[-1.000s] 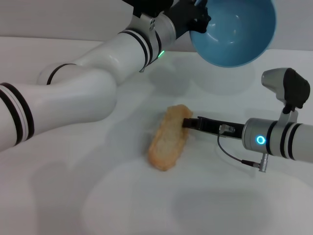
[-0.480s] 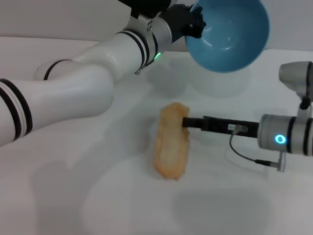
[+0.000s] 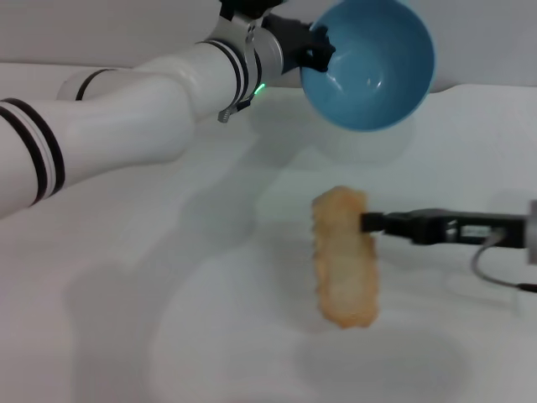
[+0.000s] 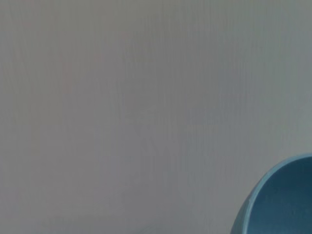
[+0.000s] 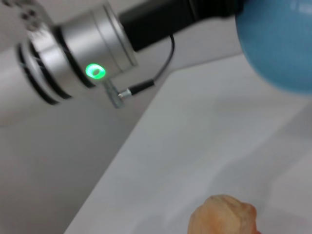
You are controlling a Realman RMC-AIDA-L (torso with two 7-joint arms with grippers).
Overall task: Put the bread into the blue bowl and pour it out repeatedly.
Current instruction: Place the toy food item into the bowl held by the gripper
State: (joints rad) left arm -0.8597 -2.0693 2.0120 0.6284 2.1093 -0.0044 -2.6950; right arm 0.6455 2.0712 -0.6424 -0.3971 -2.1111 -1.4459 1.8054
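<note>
- Right gripper clamped on the bread at its upper end, loaf hanging lengthwise above the white bench, likely lifted for carrying to the bowl.
- Left gripper gripping the rim of the blue bowl, held aloft beyond and above the right gripper, well apart from the loaf.
- Bowl empty, mouth tilted toward the loaf, seemingly to receive it.
- Next step, by judgement: loaf raised and released over the opening.

White arms with black bands, green light, black tools.
</note>
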